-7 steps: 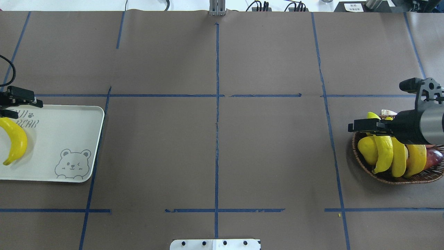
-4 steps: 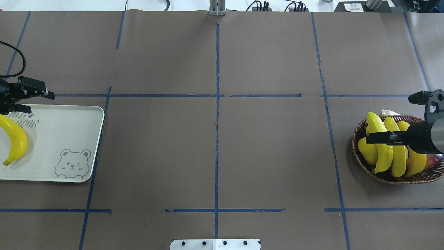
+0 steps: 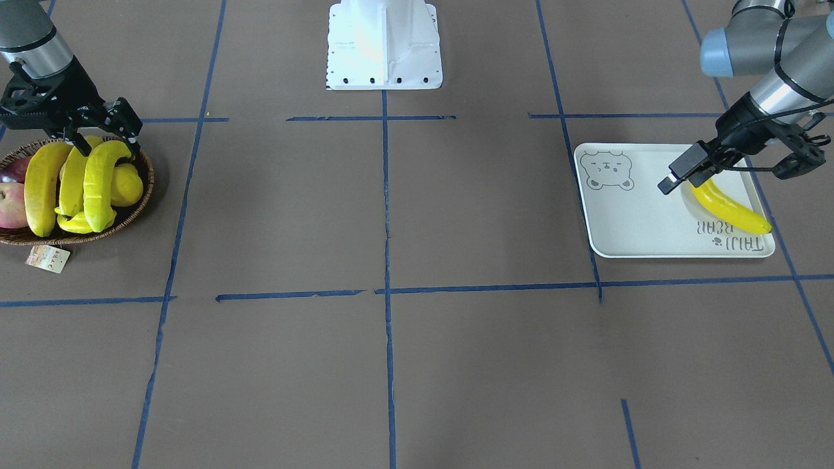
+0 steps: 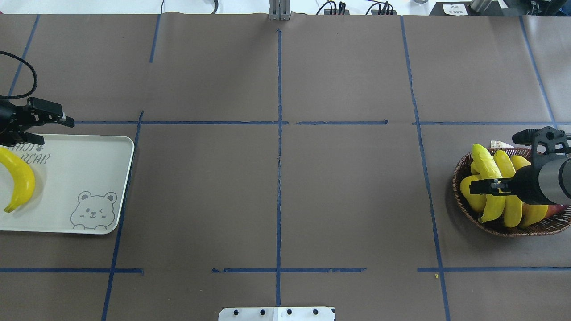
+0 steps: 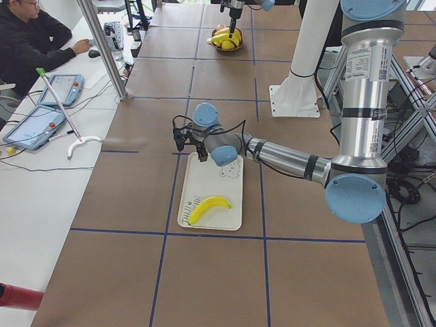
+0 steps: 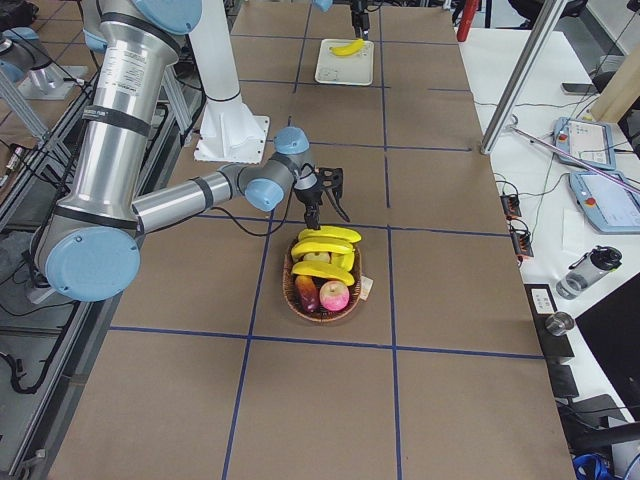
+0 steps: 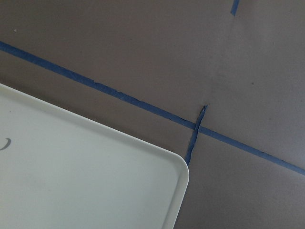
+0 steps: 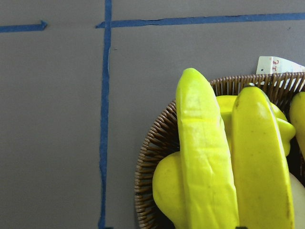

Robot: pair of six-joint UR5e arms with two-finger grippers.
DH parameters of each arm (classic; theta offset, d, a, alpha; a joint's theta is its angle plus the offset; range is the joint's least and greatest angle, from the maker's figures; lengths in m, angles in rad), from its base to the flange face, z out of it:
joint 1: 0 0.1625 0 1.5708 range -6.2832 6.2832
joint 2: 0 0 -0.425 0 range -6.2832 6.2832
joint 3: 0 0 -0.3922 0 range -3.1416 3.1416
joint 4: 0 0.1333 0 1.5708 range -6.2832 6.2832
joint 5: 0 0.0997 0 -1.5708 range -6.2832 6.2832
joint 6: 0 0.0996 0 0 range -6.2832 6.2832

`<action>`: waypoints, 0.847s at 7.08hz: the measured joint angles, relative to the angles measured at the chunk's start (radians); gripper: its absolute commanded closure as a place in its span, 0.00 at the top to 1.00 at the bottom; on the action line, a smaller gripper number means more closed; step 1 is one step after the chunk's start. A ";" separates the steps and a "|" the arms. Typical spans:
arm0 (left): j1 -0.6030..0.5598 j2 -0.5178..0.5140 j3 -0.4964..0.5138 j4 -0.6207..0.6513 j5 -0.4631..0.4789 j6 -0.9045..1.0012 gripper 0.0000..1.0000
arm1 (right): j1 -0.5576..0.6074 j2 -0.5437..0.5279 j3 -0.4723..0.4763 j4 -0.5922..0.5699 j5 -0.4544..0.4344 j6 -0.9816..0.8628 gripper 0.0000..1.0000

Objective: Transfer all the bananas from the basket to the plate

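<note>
The left arm point(image 5: 286, 158) reaches long and low across the table point(image 4: 348, 200), with the forearm almost level. Its wrist turns the left gripper point(image 4: 54, 130) downward over the plate point(image 4: 80, 169), at the end that carries the lettering point(image 3: 733, 238). This gripper is raised above the plate and touches nothing. Its two fingers stand wide apart, with nothing between them.

The right arm point(image 6: 190, 203) also keeps its forearm nearly level and holds the right gripper point(image 4: 492, 188) tilted over the basket point(image 4: 504, 229). Its jaws are wide apart as well, and they are empty. One finger lies across the middle of the bananas. The other finger is over the pear, near the side rim. Whether the lower finger touches a banana or is only just above it, I cannot tell.

There are four bananas in all. One banana point(image 4: 20, 183) lies flat and alone on the plate, just beside the lettering and well apart from the bear drawing point(image 4: 93, 209). The other three lie side by side in the basket, on top of the other fruit: an outer banana point(image 3: 40, 189), a middle banana point(image 3: 71, 177) and a paler ridged banana point(image 3: 101, 185).

The basket also holds one stubby yellow pear point(image 3: 127, 185) and one more yellow fruit point(image 3: 75, 225), which is mostly hidden under the bananas. Beside these are one red-and-yellow apple point(image 3: 8, 205) and one darker red fruit point(image 3: 13, 168). There is one plate and one basket, and they stand at opposite ends of the table.
</note>
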State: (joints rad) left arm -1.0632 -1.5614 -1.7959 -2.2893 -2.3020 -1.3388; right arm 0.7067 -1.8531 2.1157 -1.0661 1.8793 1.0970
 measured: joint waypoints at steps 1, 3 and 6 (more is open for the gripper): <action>0.000 0.000 0.000 0.000 0.000 0.001 1.00 | -0.001 0.001 -0.006 -0.001 0.000 0.000 0.81; 0.000 0.001 -0.002 0.000 -0.001 0.001 1.00 | -0.005 0.002 -0.019 -0.001 0.001 -0.001 0.77; 0.000 0.003 -0.005 0.001 -0.001 0.001 1.00 | -0.006 0.003 -0.024 -0.002 0.007 -0.002 0.76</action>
State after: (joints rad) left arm -1.0631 -1.5586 -1.8006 -2.2887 -2.3026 -1.3376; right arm 0.7011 -1.8503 2.0918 -1.0676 1.8861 1.0953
